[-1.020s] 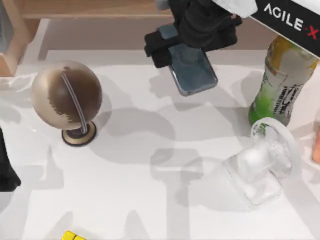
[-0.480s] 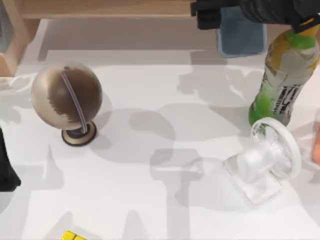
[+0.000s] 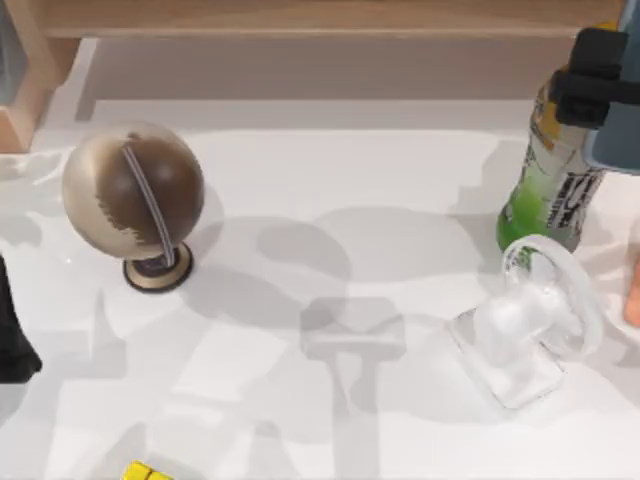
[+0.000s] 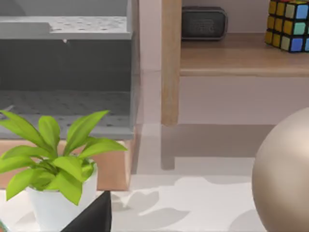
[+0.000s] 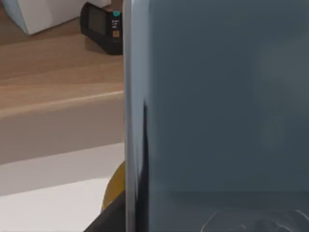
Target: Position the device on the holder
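Holding the device (image 3: 615, 150) aloft at the top view's right edge, the right end effector (image 3: 598, 85) was clamped on it, directly above the green bottle (image 3: 545, 195); most of the device was cut off by the frame. In the right wrist view the device's dark grey face (image 5: 217, 106) stood close to the lens, with a small black gadget (image 5: 103, 26) on a wooden shelf (image 5: 53, 77) behind it.

Left arm: one, parked at the table's left edge, a dark sliver (image 3: 12, 335); whether its end effector was apart or together could not be told.

On the white table (image 3: 300, 420):
- one globe (image 3: 133, 190), bronze, upright on its round base, at the left;
- one clear holder (image 3: 530, 335), below the bottle, nothing resting on it;
- one bottle, upper part hidden by the end effector;
- one yellow block (image 3: 145, 470), cut off at the bottom edge.

Left wrist view: one potted plant (image 4: 53, 169), one colour cube (image 4: 288, 24) and one dark speaker-like box (image 4: 203, 22) on a shelf.
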{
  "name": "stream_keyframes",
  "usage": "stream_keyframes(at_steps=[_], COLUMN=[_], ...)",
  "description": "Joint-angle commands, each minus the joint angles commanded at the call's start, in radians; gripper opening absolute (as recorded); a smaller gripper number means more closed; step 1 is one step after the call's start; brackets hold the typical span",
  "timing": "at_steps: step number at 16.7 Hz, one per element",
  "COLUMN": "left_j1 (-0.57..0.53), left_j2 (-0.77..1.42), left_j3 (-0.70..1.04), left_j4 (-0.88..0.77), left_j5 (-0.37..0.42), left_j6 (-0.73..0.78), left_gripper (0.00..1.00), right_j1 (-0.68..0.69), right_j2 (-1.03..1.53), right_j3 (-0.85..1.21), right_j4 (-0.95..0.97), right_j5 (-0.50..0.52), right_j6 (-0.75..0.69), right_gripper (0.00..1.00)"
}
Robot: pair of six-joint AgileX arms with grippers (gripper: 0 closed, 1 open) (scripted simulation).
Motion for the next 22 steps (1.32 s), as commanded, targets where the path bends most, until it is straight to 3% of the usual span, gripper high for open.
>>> stream_keyframes(at_steps=[9, 17, 22], left_j1=[0.000, 0.000, 0.000], left_j2=[0.000, 0.000, 0.000], left_j3=[0.000, 0.000, 0.000], left_j4=[0.000, 0.000, 0.000], left_j5=[0.000, 0.000, 0.000], left_j6=[0.000, 0.000, 0.000], left_gripper=[1.00, 1.00, 1.00], right_j1=[-0.075, -0.075, -0.147], right_j2=[-0.231, -0.234, -0.176], right_j3=[-0.466, -0.488, -0.499], right_j4=[0.197, 0.206, 0.324], right_j5=[0.165, 0.170, 0.121], right_j6=[0.044, 0.047, 0.018], right_gripper=[0.00, 0.00, 0.00])
